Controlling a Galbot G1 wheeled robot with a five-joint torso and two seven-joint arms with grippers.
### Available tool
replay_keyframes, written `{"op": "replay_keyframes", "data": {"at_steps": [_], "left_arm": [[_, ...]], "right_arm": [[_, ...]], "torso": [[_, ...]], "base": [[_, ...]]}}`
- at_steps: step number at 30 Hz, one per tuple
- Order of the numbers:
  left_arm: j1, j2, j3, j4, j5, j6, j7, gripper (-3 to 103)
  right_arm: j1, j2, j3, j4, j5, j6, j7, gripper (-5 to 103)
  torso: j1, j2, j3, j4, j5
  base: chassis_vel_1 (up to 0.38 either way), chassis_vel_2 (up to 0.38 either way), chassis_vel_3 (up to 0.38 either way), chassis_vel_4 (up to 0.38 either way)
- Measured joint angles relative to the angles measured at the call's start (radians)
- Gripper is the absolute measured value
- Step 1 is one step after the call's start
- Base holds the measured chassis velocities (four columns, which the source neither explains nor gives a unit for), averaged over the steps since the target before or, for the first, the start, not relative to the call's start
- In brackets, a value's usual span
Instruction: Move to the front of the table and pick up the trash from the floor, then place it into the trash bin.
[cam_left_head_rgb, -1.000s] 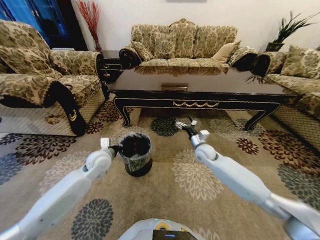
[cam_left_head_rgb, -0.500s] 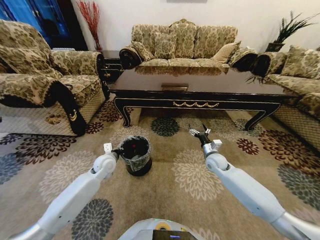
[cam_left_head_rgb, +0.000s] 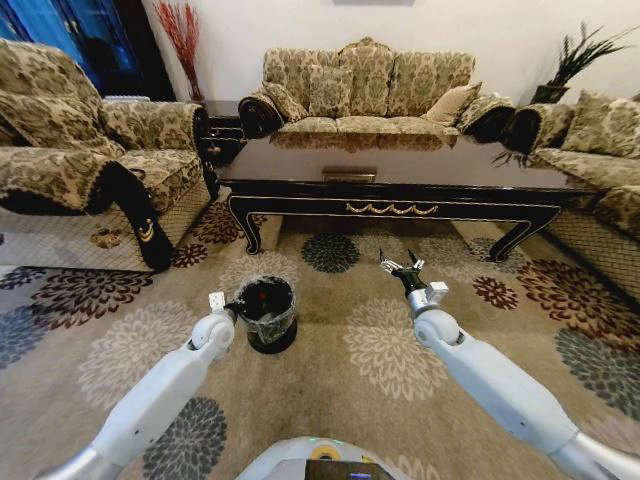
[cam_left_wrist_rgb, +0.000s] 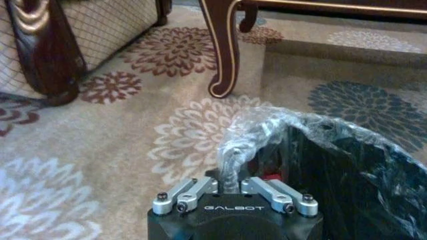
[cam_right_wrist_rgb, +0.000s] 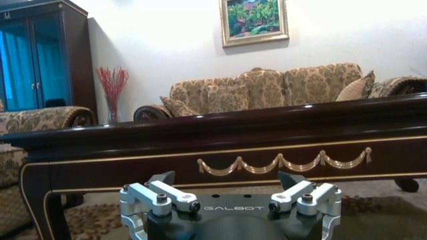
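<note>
Our left gripper (cam_left_head_rgb: 237, 303) is clamped on the trash bin (cam_left_head_rgb: 267, 315) liner at lower centre-left; a tug could tip it. Our right gripper (cam_left_head_rgb: 403, 267), fingers spread and empty, hovers right of centre before the table (cam_left_head_rgb: 390, 190), and could strike its apron.

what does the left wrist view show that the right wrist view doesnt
Left wrist view: the left gripper shut on the plastic liner at the rim of the trash bin, something red inside the bin, and one curved table leg.

Right wrist view: the right gripper open and empty, facing the gold scroll ornament on the table's apron, with a sofa and framed picture behind.

Both: the table and the patterned floor.
</note>
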Motion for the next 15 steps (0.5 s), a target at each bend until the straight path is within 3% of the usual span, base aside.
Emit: {"op": "replay_keyframes", "data": {"at_steps": [2, 6, 10, 15], "left_arm": [[0.006, 0.007, -0.006, -0.013, -0.003, 0.002, -0.01, 17], [0.036, 0.06, -0.052, -0.082, -0.032, 0.035, -0.078, 39], [0.058, 0.092, -0.075, -0.129, -0.039, 0.035, -0.096, 44], [0.195, 0.163, -0.247, -0.439, -0.057, -0.005, -0.123, 72]], "right_arm": [[-0.003, -0.002, 0.003, 0.004, 0.001, -0.001, 0.0, 100], [-0.024, -0.014, 0.032, 0.025, 0.006, -0.005, 0.0, 100], [-0.03, -0.017, 0.044, 0.032, 0.006, -0.006, -0.001, 100], [-0.057, -0.014, 0.093, 0.043, 0.011, -0.008, -0.006, 100]], "torso": [[0.0, 0.0, 0.0, -0.0002, -0.0004], [0.0, 0.0, 0.0, -0.0005, -0.0005], [0.0, 0.0, 0.0, -0.0004, -0.0007], [0.0, 0.0, 0.0, -0.0007, -0.0002]], "base": [[0.0, 0.0, 0.0, 0.0], [0.0, 0.0, 0.0, 0.0], [0.0, 0.0, 0.0, 0.0], [0.0, 0.0, 0.0, 0.0]]}}
